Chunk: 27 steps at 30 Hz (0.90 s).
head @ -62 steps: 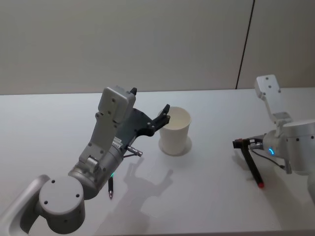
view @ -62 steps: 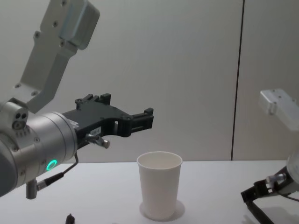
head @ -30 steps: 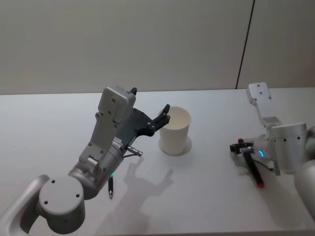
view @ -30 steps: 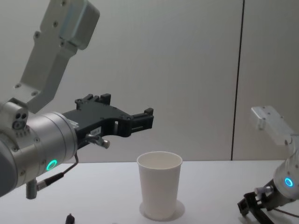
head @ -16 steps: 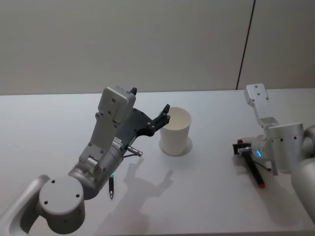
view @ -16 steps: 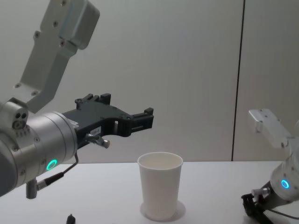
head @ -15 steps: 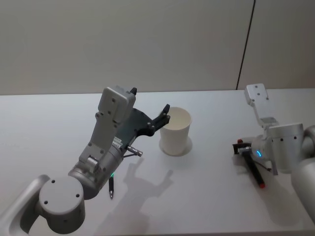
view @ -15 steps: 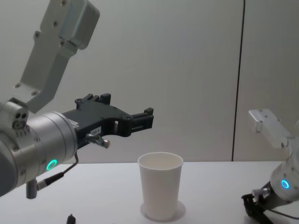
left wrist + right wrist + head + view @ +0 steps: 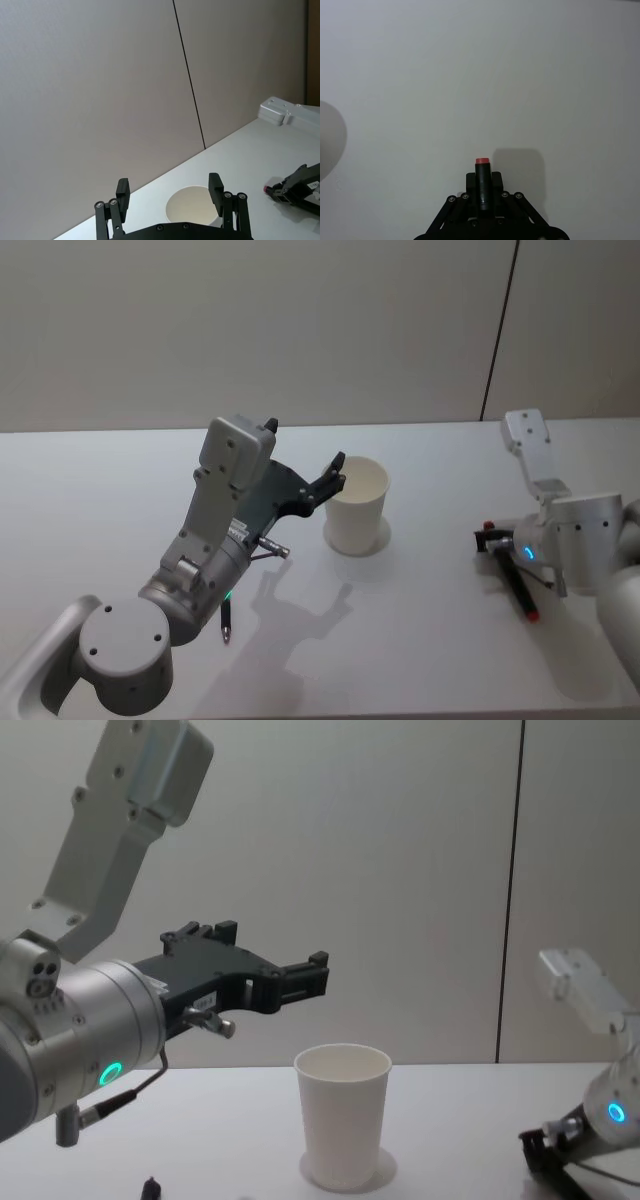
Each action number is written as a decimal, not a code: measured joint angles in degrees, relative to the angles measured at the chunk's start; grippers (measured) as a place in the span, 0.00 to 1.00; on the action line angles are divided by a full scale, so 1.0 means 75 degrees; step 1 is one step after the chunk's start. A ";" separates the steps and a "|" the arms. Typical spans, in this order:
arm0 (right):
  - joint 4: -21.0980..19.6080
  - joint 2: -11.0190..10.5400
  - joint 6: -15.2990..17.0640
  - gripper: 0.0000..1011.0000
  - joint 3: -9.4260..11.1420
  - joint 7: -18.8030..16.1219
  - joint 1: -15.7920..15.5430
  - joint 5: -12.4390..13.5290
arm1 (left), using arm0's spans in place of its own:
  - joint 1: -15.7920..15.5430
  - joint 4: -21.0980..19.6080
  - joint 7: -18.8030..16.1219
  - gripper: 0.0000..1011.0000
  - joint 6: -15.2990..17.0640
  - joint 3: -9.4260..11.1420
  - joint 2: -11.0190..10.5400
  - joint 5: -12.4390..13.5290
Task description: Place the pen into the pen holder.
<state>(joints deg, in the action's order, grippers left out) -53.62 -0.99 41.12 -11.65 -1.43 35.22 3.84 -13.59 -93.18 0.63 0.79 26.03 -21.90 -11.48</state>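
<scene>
- The pen (image 9: 514, 583) is at 3 o'clock from the pen holder (image 9: 355, 508) and well apart from it, low over the right side of the table (image 9: 400, 670)
- The right gripper (image 9: 497, 543) has its fingers closed on the pen near one of its red ends, so that end sticks straight out in front of it
- Held by one end like this, the pen may droop or twist in the grip during the carry, and then reach the cup slanted
- The holder is a light paper cup, narrow at the foot, so a slanted pen catching the rolled rim could well push it over or slide it
- The left gripper (image 9: 334, 476) hangs above the rim's 9 o'clock edge without touching it, spread wide and holding nothing
- Those fingers crowd the mouth, and a pen coming across from 3 o'clock could strike them if it overshoots
- The right arm is folded low with its wrist close to the table; I cannot tell whether the pen has left the surface
- The left arm has its elbow high and reaches forward, roughly level, from 8 o'clock
</scene>
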 joint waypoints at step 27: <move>-0.2181 -0.0304 -0.1762 0.17 0.0036 -0.0512 -0.1023 -0.0183 | 0.0000 0.0000 0.0000 0.99 0.0000 0.0000 0.0000 0.0000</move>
<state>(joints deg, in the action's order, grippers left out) -69.97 -3.27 27.91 -11.37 -5.28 27.55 2.47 -13.59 -93.18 0.63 0.80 26.03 -21.90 -11.48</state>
